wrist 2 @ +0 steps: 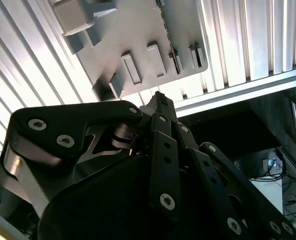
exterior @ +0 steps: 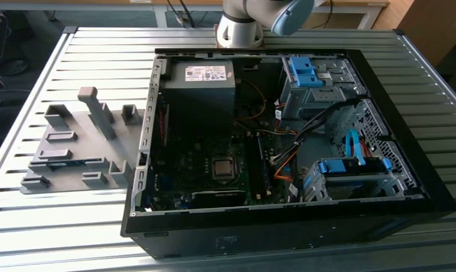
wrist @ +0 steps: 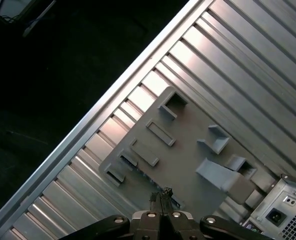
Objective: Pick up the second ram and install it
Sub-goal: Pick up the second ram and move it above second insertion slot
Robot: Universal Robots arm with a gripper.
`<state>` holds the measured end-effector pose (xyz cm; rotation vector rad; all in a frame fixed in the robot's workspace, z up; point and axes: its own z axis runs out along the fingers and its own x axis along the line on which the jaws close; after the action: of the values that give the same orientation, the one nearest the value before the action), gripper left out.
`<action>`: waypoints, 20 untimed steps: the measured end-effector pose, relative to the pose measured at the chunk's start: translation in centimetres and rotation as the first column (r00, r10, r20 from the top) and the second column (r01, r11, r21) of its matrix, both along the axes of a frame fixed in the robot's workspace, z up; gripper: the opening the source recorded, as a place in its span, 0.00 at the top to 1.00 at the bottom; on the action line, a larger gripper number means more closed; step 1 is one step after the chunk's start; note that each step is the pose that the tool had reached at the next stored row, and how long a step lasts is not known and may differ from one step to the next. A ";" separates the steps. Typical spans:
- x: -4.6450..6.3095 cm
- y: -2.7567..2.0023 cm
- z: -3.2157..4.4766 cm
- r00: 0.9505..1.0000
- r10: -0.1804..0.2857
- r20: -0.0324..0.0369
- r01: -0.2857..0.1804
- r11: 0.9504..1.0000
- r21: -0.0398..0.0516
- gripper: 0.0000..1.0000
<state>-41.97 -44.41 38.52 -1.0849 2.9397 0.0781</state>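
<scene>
Gripper (wrist: 160, 194) is seen in both wrist views; fingers are drawn together, nothing held between them; it is hung above the grey holder plate (wrist: 188, 150) on the slatted table (wrist: 238, 50); in the exterior view the second ram (exterior: 60, 165) is seated in a holder block on that plate, well apart from the opened computer case (exterior: 288, 232) at the exterior view's right.
</scene>
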 end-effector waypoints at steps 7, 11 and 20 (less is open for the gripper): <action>0.0 0.00 0.00 1.000 0.030 0.000 -0.030 1.000 0.000 0.89; 0.0 0.00 0.00 0.999 0.043 0.000 -0.043 0.999 0.000 0.89; 0.0 0.00 0.00 0.997 0.072 0.000 -0.072 0.997 0.000 0.89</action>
<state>-41.97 -44.41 38.52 -1.1912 2.9002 0.0785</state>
